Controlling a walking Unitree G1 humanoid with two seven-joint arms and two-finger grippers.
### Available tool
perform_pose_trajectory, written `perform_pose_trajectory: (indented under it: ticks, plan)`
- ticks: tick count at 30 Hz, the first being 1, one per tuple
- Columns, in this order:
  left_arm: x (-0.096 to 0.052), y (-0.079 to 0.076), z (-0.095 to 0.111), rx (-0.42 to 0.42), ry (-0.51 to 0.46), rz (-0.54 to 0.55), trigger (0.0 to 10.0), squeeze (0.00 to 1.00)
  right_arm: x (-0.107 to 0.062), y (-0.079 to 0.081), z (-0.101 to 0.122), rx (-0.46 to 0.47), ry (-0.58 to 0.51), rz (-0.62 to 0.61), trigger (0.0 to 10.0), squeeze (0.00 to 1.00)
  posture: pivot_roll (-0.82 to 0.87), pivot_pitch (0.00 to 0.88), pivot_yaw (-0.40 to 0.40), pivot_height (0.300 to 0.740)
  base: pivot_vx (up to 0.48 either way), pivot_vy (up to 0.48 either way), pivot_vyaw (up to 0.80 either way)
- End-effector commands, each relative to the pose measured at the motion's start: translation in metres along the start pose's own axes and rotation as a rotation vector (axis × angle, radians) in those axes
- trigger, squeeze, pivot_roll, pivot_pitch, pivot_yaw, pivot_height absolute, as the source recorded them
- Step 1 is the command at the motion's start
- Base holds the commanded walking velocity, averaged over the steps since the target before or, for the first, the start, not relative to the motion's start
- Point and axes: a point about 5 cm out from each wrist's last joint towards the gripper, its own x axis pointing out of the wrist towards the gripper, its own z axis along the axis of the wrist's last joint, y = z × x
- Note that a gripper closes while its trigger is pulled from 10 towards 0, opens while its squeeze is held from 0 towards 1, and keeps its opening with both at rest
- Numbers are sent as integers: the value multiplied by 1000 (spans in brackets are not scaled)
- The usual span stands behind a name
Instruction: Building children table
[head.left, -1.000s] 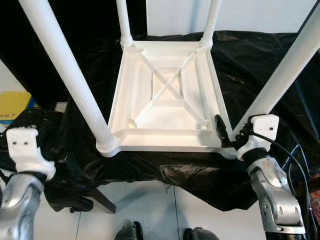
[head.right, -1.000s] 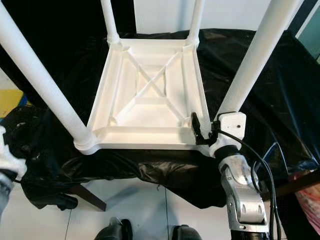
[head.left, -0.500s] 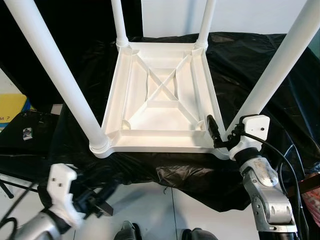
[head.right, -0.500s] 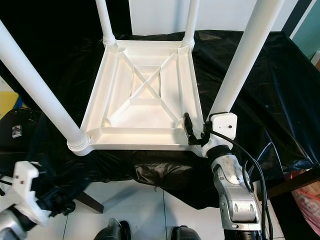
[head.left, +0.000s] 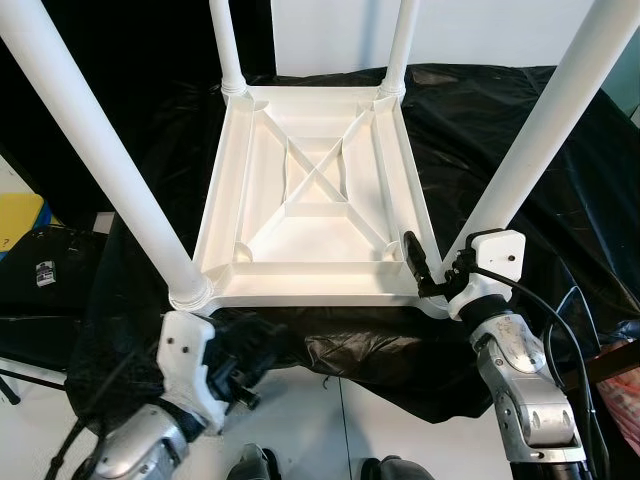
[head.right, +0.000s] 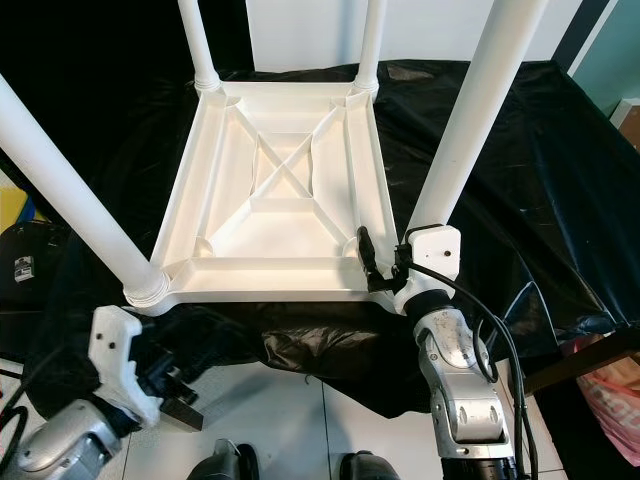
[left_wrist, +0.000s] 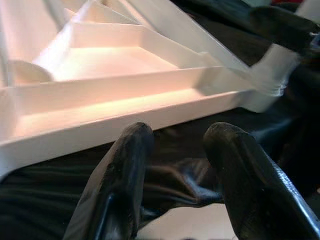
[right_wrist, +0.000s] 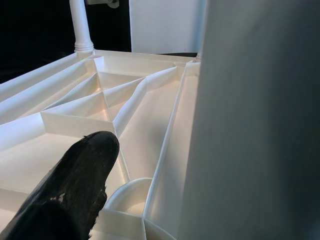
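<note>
The left pincer (head.left: 235, 385) has come in from the left over the last second and now hovers just under the near edge of the children table (head.left: 310, 215), its fingers (left_wrist: 122, 170) slightly apart with nothing between them. The right pincer (head.left: 425, 280) has stayed at the near right leg (head.left: 545, 125), at 4 o'clock of the white frame; one finger (right_wrist: 70, 192) lies inside the frame beside the leg, and whether it grips the leg cannot be told.

The table lies upside down, its cross-ribbed underside up, with all four legs standing in their corner sockets. That suggests the assembly is close to done, and the left arm's approach reads as preparation to take the near left corner, perhaps to steady or turn the piece.

It rests on a tabletop draped in crinkled black plastic sheet (head.left: 520, 90). Pale tiled floor (head.left: 300, 420) shows at 6 o'clock, a white wall (head.left: 320, 30) at 12 o'clock
</note>
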Motion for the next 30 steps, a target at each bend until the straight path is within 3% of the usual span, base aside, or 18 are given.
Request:
perform_pose_trajectory:
  ticks: [1,4,6,9,10,12,17,25,30]
  plan:
    - [0,-4,1,67,-1,4,10000,0,-1,6,-7,5,24,24,10000,0,68,152,-19,740,0,0,0]
    - [11,-1,2,63,-44,70,10000,0,-1,7,-8,3,26,23,10000,0,64,150,-18,740,0,0,0]
    - [29,4,6,90,-94,189,10000,0,0,9,-9,4,27,21,10000,0,59,146,-18,740,0,0,0]
    - [37,6,9,107,-117,234,10000,0,0,10,-9,3,26,21,10000,0,55,145,-17,740,0,0,0]
    - [54,12,12,98,-147,317,10000,0,0,13,-11,-4,30,20,10000,0,53,145,-18,740,0,0,0]
    - [54,12,12,98,-147,317,10000,0,0,13,-11,-4,30,20,10000,0,53,145,-18,740,0,0,0]
    - [81,22,17,54,-185,369,10000,0,-4,11,-20,-45,75,-56,10000,0,22,142,-7,740,0,0,0]
    - [87,29,13,35,-205,398,10000,0,-7,10,-25,-67,82,-84,10000,0,6,135,2,740,0,0,0]
    - [89,31,8,29,-211,414,10000,0,-13,12,-30,-29,82,-80,10000,0,-5,129,5,740,0,0,0]
